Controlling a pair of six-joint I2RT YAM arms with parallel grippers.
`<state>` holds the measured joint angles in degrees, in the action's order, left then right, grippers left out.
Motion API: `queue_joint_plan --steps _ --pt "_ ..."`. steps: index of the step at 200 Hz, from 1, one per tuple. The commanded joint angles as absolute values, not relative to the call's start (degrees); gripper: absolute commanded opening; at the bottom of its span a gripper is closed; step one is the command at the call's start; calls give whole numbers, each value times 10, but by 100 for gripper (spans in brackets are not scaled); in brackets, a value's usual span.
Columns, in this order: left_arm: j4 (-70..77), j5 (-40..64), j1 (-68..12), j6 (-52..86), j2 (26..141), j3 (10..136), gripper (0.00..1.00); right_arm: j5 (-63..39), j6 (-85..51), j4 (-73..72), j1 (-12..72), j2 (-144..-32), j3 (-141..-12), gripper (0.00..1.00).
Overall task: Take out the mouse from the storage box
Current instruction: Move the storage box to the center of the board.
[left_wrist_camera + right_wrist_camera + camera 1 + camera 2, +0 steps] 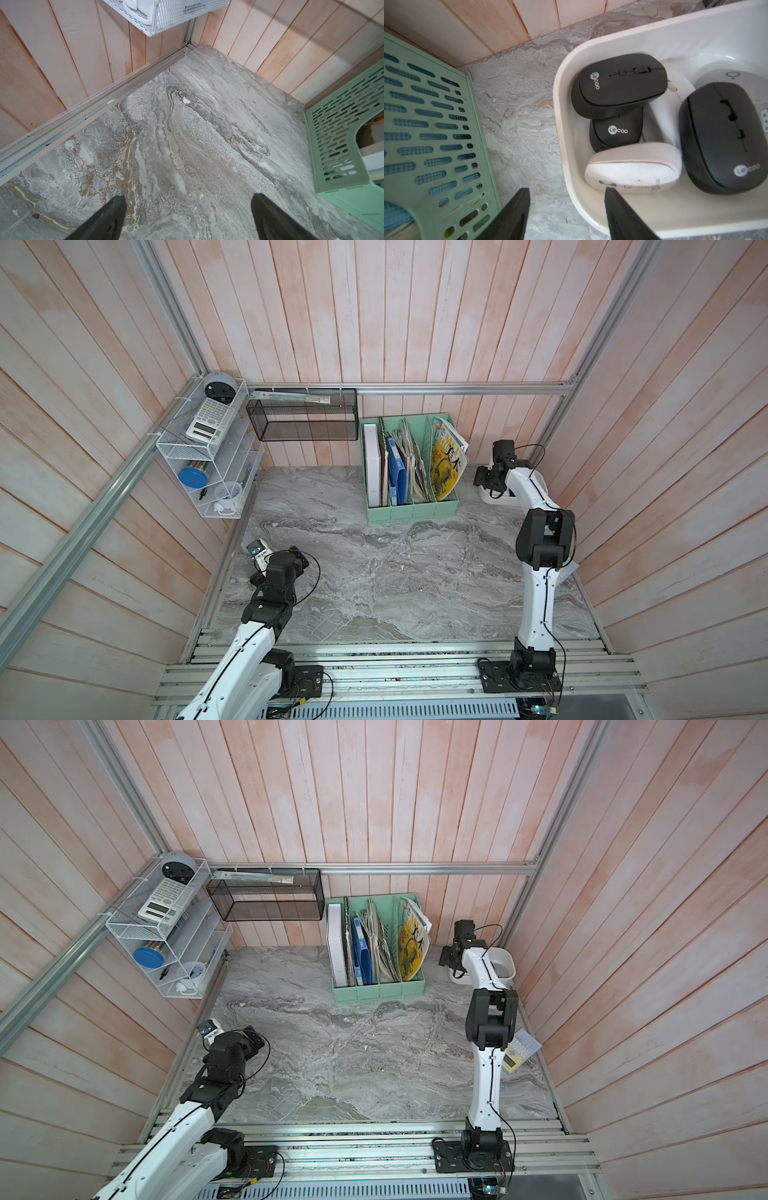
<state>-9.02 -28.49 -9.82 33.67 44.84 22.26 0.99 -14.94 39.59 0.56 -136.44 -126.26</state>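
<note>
Where the storage box (654, 35) was set at the far right of the table (187, 135), just beside the mint-green file organizer (436, 135), the right gripper (566, 188) was held astride its rim, jaws partly apart and nothing gripped, one finger by the white mouse (633, 168). Three black mice (618, 85) were seen inside as well. The left gripper (189, 196) was spread wide and empty above bare marble.

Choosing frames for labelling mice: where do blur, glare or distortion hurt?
Right wrist view: white mouse and stacked black mice sharp, the lone black mouse soft, a glare spot on the storage box wall. Both top views: wall planks bow, the right arm hides much of that box. Left wrist view: tabletop crisp, fingers blurred.
</note>
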Motion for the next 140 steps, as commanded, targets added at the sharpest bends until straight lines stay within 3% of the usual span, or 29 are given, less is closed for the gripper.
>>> queue_joint_plan --steps 1,37,78,140 --pt "-80 -277 -96 332 445 223 100 15 -146 454 12 -1391 -1310 61" --pt "-79 -277 -96 332 445 223 100 39 -156 521 22 -1440 -1382 56" --pt "-79 -277 -96 332 444 222 100 48 -176 529 23 -1450 -1380 52" --pt "-77 -275 -96 333 446 222 100 55 -173 546 26 -1431 -1354 27"
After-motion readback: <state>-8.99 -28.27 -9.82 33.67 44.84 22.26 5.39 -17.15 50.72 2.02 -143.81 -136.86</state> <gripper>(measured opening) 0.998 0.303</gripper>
